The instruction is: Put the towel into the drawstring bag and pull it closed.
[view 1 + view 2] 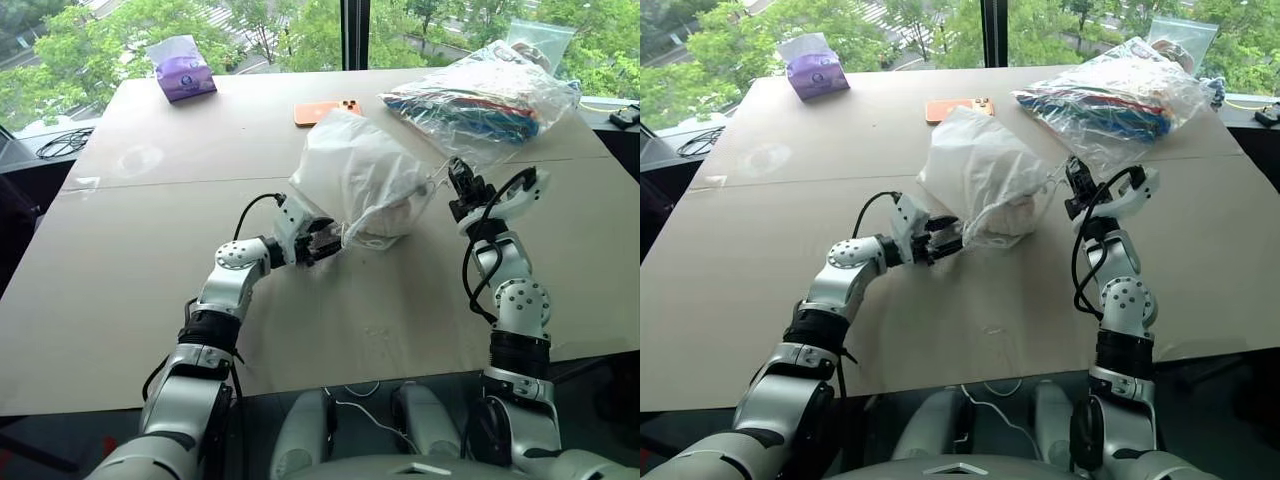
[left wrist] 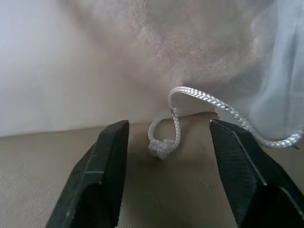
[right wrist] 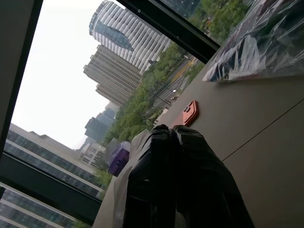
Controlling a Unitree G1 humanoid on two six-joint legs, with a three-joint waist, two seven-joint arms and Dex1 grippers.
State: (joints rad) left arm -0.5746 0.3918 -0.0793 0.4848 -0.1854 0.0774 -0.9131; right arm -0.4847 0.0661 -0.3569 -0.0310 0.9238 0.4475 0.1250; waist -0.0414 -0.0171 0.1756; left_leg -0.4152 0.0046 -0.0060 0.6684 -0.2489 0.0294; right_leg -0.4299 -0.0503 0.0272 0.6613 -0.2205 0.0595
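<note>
At about ten o'clock on the bench (image 1: 130, 260) sits a purple tissue pack (image 1: 181, 69). Nearer centre, the left hand (image 1: 325, 243) lies low with its fingers (image 2: 107, 175) spread; a knotted white cord (image 2: 164, 142) hangs between them, untouched. Just past it, at one o'clock, stands the drawstring bag (image 1: 355, 180), puffed up, the towel (image 1: 395, 218) showing through its lower side. Right of the bag, the right hand (image 1: 462, 180) is raised, fingers pressed together, at its upper edge.

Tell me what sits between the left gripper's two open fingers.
In the left wrist view, the knotted end of the white cord of the drawstring bag hangs between the left gripper fingers, untouched, above bare table.
</note>
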